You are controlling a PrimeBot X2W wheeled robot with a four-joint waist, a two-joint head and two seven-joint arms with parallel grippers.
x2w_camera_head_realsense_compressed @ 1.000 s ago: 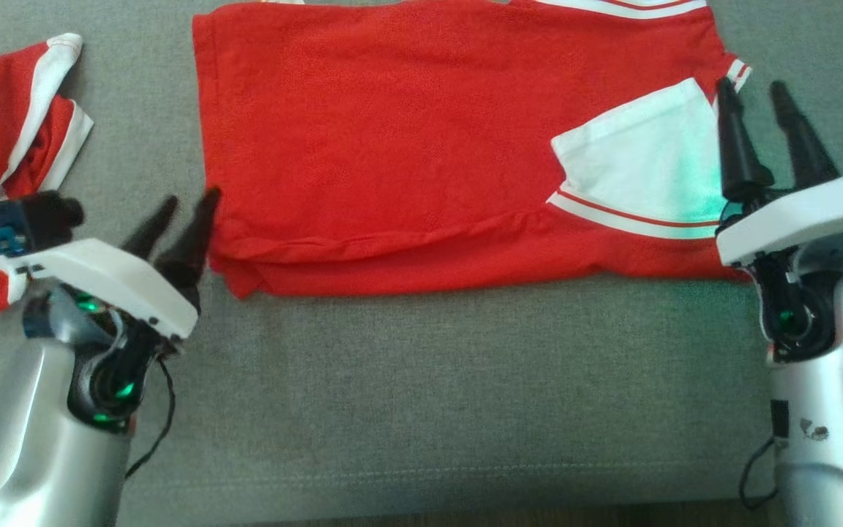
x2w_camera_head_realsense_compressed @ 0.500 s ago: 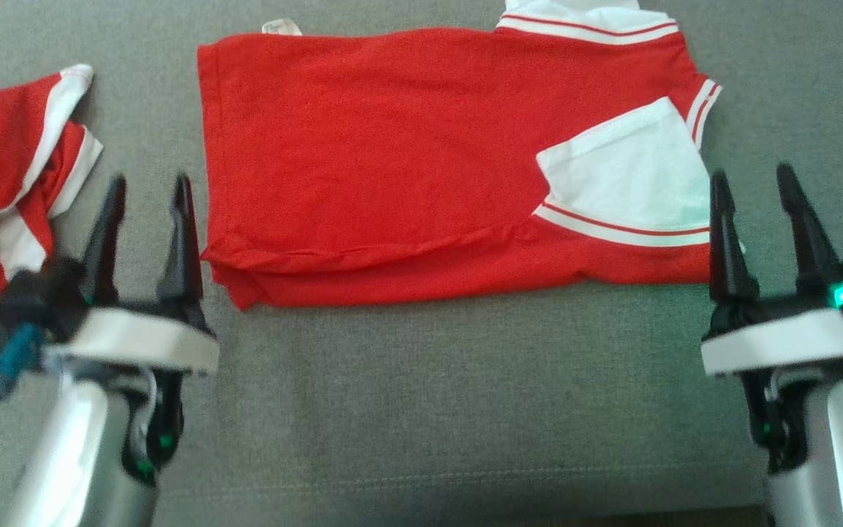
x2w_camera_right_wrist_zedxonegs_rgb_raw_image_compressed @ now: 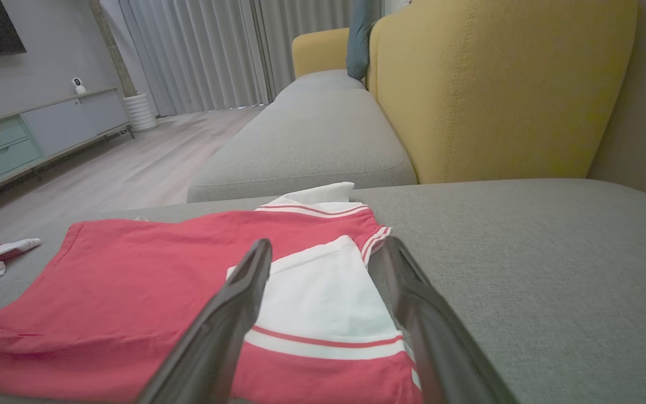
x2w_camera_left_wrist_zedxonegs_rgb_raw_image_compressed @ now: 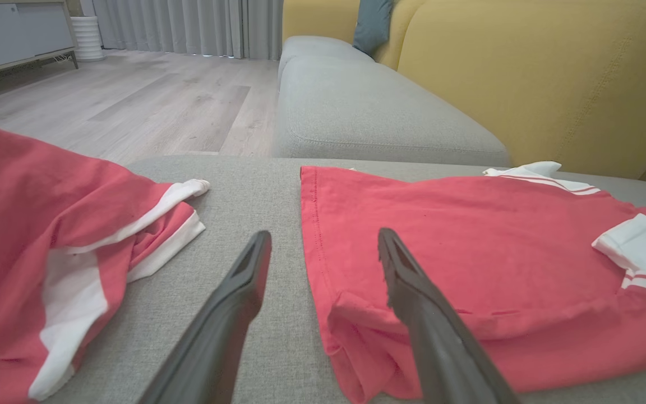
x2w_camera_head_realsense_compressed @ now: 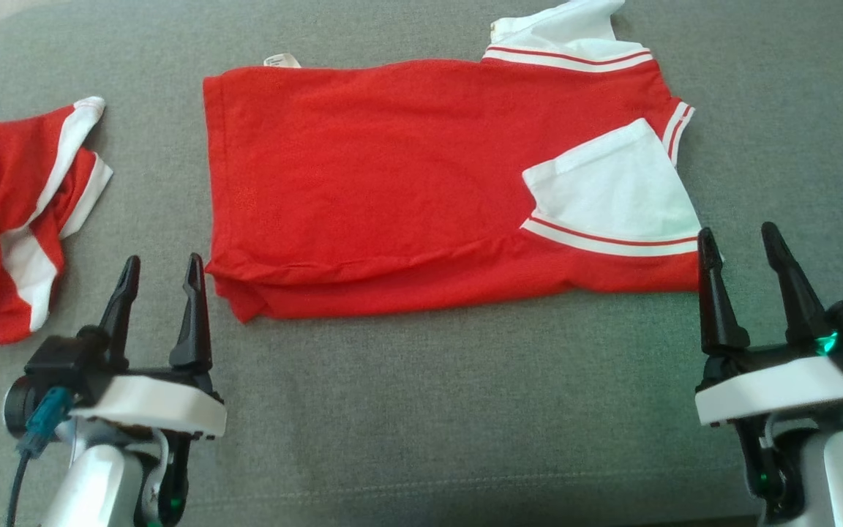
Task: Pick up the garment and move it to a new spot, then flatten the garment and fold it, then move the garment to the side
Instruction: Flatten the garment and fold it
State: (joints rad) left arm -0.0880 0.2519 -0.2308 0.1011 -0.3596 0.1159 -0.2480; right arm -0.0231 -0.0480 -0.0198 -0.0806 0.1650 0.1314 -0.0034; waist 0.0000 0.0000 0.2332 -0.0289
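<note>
On the grey cushion [x2w_camera_head_realsense_compressed: 421, 424] the folded red shirt [x2w_camera_head_realsense_compressed: 392, 183] lies flat, w/ the left tool [x2w_camera_head_realsense_compressed: 162, 260] by its near left corner & the right tool [x2w_camera_head_realsense_compressed: 736, 233] by its near right corner. Both gape wide, holding nothing. Risk: pinch only the top layer & the fold falls open, or snag the other shirt [x2w_camera_head_realsense_compressed: 4, 219] nearby.

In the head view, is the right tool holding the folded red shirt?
No, the right tool stands open beside the folded red shirt and grips nothing.
</note>
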